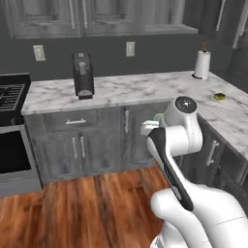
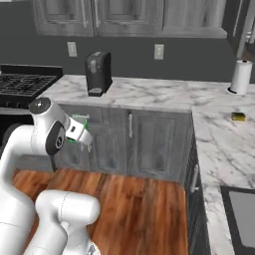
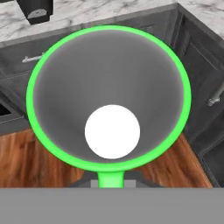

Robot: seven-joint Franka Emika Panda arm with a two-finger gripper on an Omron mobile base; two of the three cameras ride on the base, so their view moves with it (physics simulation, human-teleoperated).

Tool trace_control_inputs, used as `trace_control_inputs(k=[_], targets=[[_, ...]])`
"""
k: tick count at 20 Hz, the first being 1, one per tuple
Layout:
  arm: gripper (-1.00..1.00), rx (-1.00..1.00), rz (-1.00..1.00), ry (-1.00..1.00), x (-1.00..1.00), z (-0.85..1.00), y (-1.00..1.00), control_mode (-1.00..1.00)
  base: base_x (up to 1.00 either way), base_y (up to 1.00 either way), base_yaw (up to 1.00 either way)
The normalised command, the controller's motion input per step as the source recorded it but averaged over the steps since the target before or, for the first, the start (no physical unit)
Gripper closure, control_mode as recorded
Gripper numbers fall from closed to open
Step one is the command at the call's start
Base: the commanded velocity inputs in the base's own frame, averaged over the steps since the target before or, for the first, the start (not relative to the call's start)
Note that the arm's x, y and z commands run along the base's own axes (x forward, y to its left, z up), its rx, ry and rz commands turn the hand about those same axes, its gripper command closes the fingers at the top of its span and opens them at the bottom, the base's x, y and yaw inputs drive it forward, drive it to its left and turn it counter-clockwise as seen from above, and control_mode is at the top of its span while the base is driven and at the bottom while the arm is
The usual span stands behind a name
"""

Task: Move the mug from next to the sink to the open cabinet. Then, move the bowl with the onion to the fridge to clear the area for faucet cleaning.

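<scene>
Even flat rendered light, soft low-resolution blur, faint shadows, no glare

Small cylindrical mug [image 3: 109,94]: bright green rim and handle, grey inside, white round base. Marble countertop [image 1: 145,87]: white with grey veining. Wood-grain base cabinets [image 2: 149,142]: dark grey, pale metal bar handles. Wood-grain wall cabinets [image 1: 97,17]: same dark grey. Plank floor [image 1: 82,208]: reddish-brown wood grain. Boxy coffee machine [image 2: 97,73]: black. Gas stove [image 1: 10,97]: black. Paper towel roll [image 1: 202,64]: white, dark brown top. Small sponge [image 2: 238,116]: yellow. Backsplash wall [image 2: 199,57]: flat dark grey, two off-white outlets. Recessed sink [image 2: 241,211]: black, grey board.
</scene>
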Motion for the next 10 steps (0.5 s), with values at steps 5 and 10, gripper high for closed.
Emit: trace_control_inputs(k=[5,10], targets=[[1.00,0.00,0.00,0.00,0.00,0.00,0.00,1.00,1.00,-0.10,0.05],[1.00,0.00,0.00,0.00,0.00,0.00,0.00,1.00,1.00,-0.57,-0.11]])
